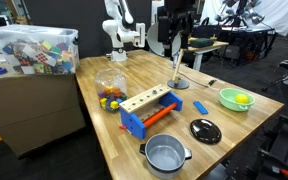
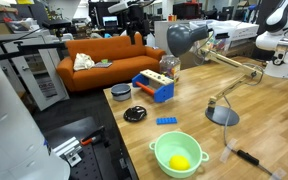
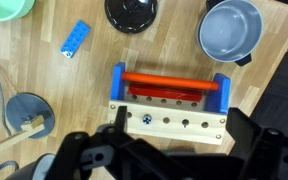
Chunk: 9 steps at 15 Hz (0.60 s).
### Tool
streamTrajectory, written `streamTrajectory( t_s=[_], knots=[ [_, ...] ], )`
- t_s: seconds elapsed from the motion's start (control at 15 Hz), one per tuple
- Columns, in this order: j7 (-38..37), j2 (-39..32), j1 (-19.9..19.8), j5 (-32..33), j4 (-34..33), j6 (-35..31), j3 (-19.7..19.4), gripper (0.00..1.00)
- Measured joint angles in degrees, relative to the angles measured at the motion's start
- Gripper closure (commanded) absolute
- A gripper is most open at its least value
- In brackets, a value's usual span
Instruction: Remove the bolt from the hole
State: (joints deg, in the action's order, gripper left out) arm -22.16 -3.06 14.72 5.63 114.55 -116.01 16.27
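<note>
A wooden block (image 3: pixel 184 122) with a row of holes sits on a blue frame (image 3: pixel 117 85) that carries an orange rod (image 3: pixel 169 78). A silver bolt (image 3: pixel 145 119) sits in a hole near the block's left end in the wrist view. My gripper (image 3: pixel 180 116) is open and empty, high above the block, with one finger on either side of it in the picture. The block shows in both exterior views (image 1: pixel 147 100) (image 2: pixel 154 77), with the gripper (image 1: pixel 174 40) (image 2: pixel 137 35) well above the table. The bolt is too small to see there.
On the table are a grey pot (image 3: pixel 229 28) (image 1: pixel 165 154), a black lid (image 3: pixel 132 12) (image 1: pixel 205 130), a blue brick (image 3: pixel 76 38) (image 1: pixel 200 106), a green bowl (image 1: pixel 236 98) (image 2: pixel 179 155), a desk lamp (image 2: pixel 222 115) (image 1: pixel 177 84) and a jar of coloured pieces (image 1: pixel 110 88). A toy bin (image 1: pixel 34 48) stands beside the table.
</note>
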Motion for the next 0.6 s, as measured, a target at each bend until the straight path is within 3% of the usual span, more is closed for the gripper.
streamTrajectory(
  t_s=[0.6],
  knots=[
    [-0.9, -3.0, 0.3, -0.3, 0.4, -2.6, 0.0, 0.0]
  ],
)
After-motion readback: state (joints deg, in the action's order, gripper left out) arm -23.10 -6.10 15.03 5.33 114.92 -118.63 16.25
